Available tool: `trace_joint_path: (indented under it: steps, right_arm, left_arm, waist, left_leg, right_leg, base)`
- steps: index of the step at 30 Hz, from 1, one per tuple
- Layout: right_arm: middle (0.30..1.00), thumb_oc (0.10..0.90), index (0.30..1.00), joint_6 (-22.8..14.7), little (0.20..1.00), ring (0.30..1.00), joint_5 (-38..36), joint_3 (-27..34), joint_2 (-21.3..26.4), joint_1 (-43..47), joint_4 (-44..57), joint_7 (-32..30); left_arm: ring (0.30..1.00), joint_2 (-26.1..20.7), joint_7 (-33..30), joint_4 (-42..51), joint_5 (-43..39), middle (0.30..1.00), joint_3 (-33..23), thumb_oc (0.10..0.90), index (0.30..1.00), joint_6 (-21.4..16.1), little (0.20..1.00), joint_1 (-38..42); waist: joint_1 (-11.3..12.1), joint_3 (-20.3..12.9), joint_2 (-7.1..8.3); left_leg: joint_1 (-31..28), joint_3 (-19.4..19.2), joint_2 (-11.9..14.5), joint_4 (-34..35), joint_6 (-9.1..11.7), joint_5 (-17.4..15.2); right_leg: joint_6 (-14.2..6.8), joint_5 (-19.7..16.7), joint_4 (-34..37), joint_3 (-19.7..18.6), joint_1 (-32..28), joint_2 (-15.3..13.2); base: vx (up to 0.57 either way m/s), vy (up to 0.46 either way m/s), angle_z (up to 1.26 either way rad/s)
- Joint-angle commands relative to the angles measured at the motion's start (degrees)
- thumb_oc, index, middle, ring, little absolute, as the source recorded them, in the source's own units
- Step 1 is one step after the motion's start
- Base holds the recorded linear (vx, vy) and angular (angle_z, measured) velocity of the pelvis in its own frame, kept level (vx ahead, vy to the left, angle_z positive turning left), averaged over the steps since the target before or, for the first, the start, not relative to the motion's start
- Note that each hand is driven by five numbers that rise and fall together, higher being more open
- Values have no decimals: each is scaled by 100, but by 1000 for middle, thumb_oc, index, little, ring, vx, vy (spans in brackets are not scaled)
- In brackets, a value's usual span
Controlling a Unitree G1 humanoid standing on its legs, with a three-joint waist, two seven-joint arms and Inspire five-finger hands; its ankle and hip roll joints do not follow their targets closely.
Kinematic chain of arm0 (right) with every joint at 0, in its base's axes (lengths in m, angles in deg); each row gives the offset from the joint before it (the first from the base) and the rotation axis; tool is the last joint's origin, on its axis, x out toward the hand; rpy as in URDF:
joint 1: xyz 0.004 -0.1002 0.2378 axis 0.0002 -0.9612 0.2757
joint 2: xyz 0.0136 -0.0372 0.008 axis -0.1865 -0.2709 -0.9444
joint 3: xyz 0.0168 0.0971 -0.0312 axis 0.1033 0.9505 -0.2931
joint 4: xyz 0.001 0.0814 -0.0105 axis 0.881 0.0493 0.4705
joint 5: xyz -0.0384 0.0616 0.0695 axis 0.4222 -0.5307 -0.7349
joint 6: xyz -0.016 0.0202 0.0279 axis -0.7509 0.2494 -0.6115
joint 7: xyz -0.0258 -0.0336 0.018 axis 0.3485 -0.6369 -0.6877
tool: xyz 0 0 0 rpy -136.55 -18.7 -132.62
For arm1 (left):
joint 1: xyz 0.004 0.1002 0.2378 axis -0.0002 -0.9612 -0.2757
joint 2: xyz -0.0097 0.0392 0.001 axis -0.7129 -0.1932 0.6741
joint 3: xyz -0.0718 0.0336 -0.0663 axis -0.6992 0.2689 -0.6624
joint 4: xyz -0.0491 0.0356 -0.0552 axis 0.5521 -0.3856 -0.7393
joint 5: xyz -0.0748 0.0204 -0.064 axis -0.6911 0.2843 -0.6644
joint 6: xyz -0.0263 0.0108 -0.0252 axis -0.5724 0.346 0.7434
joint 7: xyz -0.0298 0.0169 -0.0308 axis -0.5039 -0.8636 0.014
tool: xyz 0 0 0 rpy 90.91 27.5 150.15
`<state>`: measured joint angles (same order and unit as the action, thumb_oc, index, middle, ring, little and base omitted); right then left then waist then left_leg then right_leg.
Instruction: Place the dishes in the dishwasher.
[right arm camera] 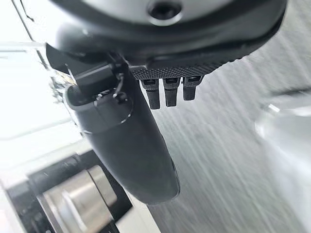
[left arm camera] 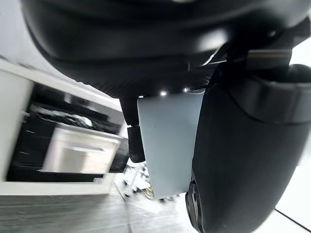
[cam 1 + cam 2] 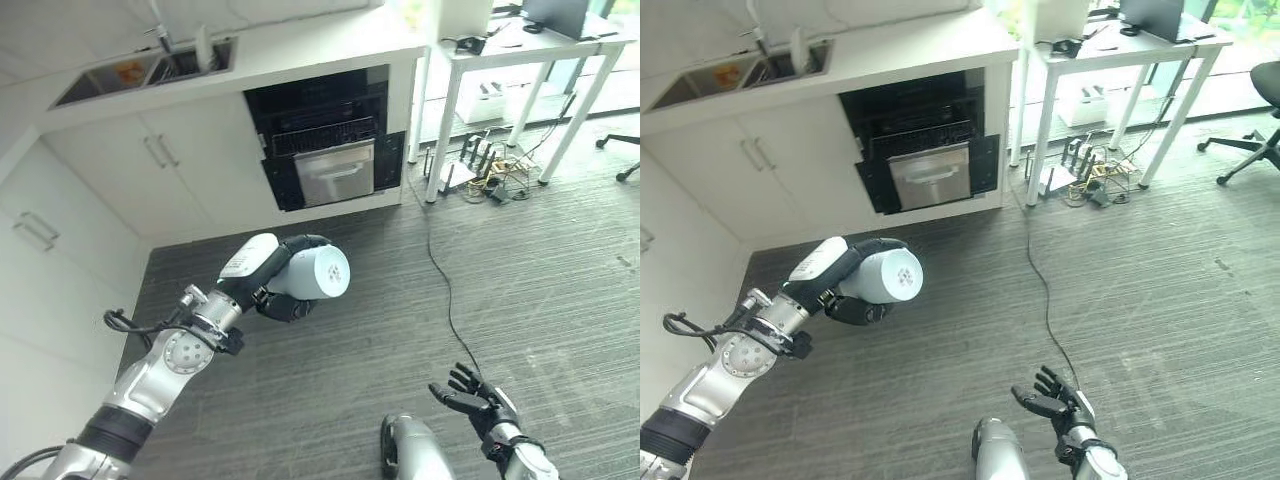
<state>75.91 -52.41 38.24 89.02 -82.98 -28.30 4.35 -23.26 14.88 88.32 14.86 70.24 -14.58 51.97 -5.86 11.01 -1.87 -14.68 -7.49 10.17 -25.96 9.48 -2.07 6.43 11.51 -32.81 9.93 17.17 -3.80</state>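
My left hand [image 3: 283,277] is shut on a pale blue-white cup [image 3: 319,272], held in the air above the grey carpet with its base turned toward the camera. In the left wrist view the cup [image 2: 167,141] sits between the thumb and the fingers [image 2: 134,131]. The dishwasher [image 3: 325,140] stands open in the white kitchen unit farther ahead, its dark racks and steel drawer front [image 3: 335,172] showing. My right hand [image 3: 478,400] hangs low at the near right, fingers spread and open, holding nothing. Its straight fingers [image 1: 167,90] show in the right wrist view.
A sink [image 3: 145,70] is set in the white counter at the far left. White cabinets [image 3: 60,260] run down the left side. A white table [image 3: 520,60] stands at the far right with cables and a white router with black antennas under it. A cord [image 3: 440,280] crosses the carpet.
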Motion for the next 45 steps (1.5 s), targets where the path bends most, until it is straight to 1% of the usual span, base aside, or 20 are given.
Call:
trace_joint_path:
  steps: [1,3,5,6,8,10,12,15,18,21,23,25,27,28,30,32,34,37,41,45]
  right_arm:
    - [900,800,900,-409,900,900,-69,-89,146,4,641,278]
    - [900,800,900,-438,900,900,-99,-52,230,3,562,355]
    - [900,800,900,-490,900,900,-117,-39,284,33,492,436]
    - [900,800,900,-572,900,900,-6,-75,274,120,356,529]
    - [900,800,900,-598,900,900,168,-140,234,193,295,530]
    - [900,800,900,-499,900,900,233,-279,194,219,372,394]
    - [900,800,900,-423,900,900,222,-388,148,193,432,274]
    - [900,800,900,-393,900,900,282,-466,71,33,478,154]
    - [900,800,900,-297,900,900,334,-469,-31,-11,493,20]
    - [900,800,900,-302,900,900,377,-381,-147,-121,713,-164]
    - [900,800,900,-222,900,900,317,-358,-255,-167,761,-328]
    - [900,800,900,-272,900,900,361,-344,-237,-167,708,-251]
    - [900,800,900,-298,900,900,416,-277,-210,-189,746,-210]
    - [900,800,900,-329,900,900,348,-93,-145,-319,758,-40]
    - [900,800,900,-323,900,900,167,-120,-56,-299,640,-60]
    - [900,800,900,-365,900,900,393,-97,-16,-332,601,-89]
    - [900,800,900,-516,900,900,343,-4,105,-292,479,-144]
    - [900,800,900,-555,900,900,290,103,256,-219,462,-112]
    - [900,800,900,-466,900,900,205,101,395,-183,437,-112]
    - [900,800,900,-397,900,900,-88,230,269,-291,398,-74]
  left_arm:
    - [300,-34,-549,436,-60,300,-885,400,300,-217,300,591]
    - [300,-32,-472,404,-177,300,-946,400,300,-213,300,627]
    - [300,-20,-470,328,-233,300,-919,400,300,-211,300,717]
    - [300,-8,-533,289,-225,300,-928,400,300,-159,300,721]
    - [300,54,-711,239,-131,300,-951,400,300,-59,300,672]
    - [300,77,-934,284,-102,300,-980,400,300,154,300,581]
    - [300,99,-1038,288,-103,300,-1073,400,300,161,300,431]
    - [300,219,-1058,239,-33,300,-1195,400,300,169,300,255]
    - [300,210,-917,169,-31,300,-1329,400,300,173,300,133]
    - [300,-1,-817,95,-81,300,-1250,400,300,61,300,364]
    - [300,-109,-732,-10,-185,300,-1116,400,300,31,300,504]
    - [300,-149,-747,22,-269,300,-1114,400,300,-19,300,517]
    - [300,-93,-777,105,-159,300,-1116,400,300,-73,300,518]
    - [300,32,-912,170,148,300,-1045,400,300,-67,300,524]
    - [300,90,-934,13,143,300,-931,400,300,-146,300,614]
    - [300,190,-926,22,84,300,-809,400,300,-110,300,702]
    - [300,253,-842,69,81,300,-662,400,300,-86,300,899]
    - [300,197,-972,73,-36,300,-566,400,300,24,300,1082]
    - [300,74,-953,112,-231,300,-600,400,300,42,300,1069]
    - [300,34,-760,126,-207,300,-434,400,300,234,300,1209]
  waist:
    - [-147,-217,125]
    - [-108,-121,174]
    - [-33,-2,134]
    - [77,76,100]
    - [130,128,90]
    - [298,146,-7]
    - [403,114,-125]
    - [369,-44,-78]
    - [474,-211,25]
    - [502,-263,99]
    - [386,-211,65]
    - [271,-117,-77]
    - [172,-36,-172]
    - [-25,103,-83]
    - [-51,35,3]
    - [-68,25,129]
    - [-51,35,270]
    - [-160,13,177]
    - [-205,7,-74]
    - [-241,18,-129]
  left_leg:
    - [1131,-465,-432,-1210,-379,-94]
    - [1829,-535,-66,-2134,-382,110]
    - [2328,-470,-188,-2166,-492,-25]
    - [2480,-597,-529,-1401,-597,-78]
    - [2359,-1032,-507,-314,-632,9]
    - [2523,-665,-835,877,-589,264]
    - [2934,-457,-683,877,-547,148]
    - [2986,-984,-572,877,-586,-80]
    - [2789,-1019,-965,877,-896,-469]
    - [2813,-891,-1342,877,-1276,-597]
    - [2577,-447,-1557,877,-1468,-784]
    - [2322,-198,-1496,877,-1490,-892]
    - [2123,55,-1458,877,-1447,-987]
    - [1691,411,-1543,877,-1446,-1333]
    - [1628,388,-1571,877,-1343,-1259]
    - [1464,73,-1578,877,-1156,-1204]
    - [1606,-323,-1380,720,-935,-722]
    - [1663,-464,-849,877,-839,-753]
    - [1919,269,-310,877,-640,-782]
    - [1874,297,-483,877,-691,-952]
  right_leg:
    - [-944,-203,1562,118,-1046,-255]
    - [-721,-7,1562,199,-1333,-160]
    - [-685,73,1562,295,-1551,-133]
    - [-755,128,1562,261,-1678,-131]
    - [-833,260,1562,319,-1851,-118]
    - [-927,315,1562,135,-1995,-38]
    - [-962,378,1562,61,-2069,74]
    - [-1034,643,1562,243,-2315,-25]
    - [-1021,958,1562,187,-2797,57]
    - [-1423,-74,586,65,-2794,233]
    - [-1831,-985,-853,-233,-1691,276]
    - [-1650,-690,-684,-102,-1019,108]
    - [-1536,-657,87,54,-825,33]
    - [-1513,-877,1241,-150,-630,31]
    - [-1482,-895,1562,-190,-782,83]
    - [-1367,-594,1562,-143,-918,-18]
    - [-1253,-317,1562,-127,-1204,-198]
    - [-1239,-160,1562,-53,-1259,-266]
    - [-1245,-61,1562,-211,-1246,-229]
    - [-1608,-271,1562,-311,-1236,-858]
  base:
    - [261,-334,-37]
    - [285,-349,-20]
    - [259,-137,-14]
    - [409,-38,-31]
    - [369,27,-58]
    - [343,91,-142]
    - [465,59,-137]
    - [558,89,-90]
    - [671,234,2]
    - [366,183,69]
    - [251,97,112]
    - [212,-15,140]
    - [252,-159,72]
    - [279,-228,135]
    - [344,-229,127]
    - [282,-70,63]
    - [127,143,79]
    - [70,329,37]
    - [114,474,2]
    - [167,653,-31]
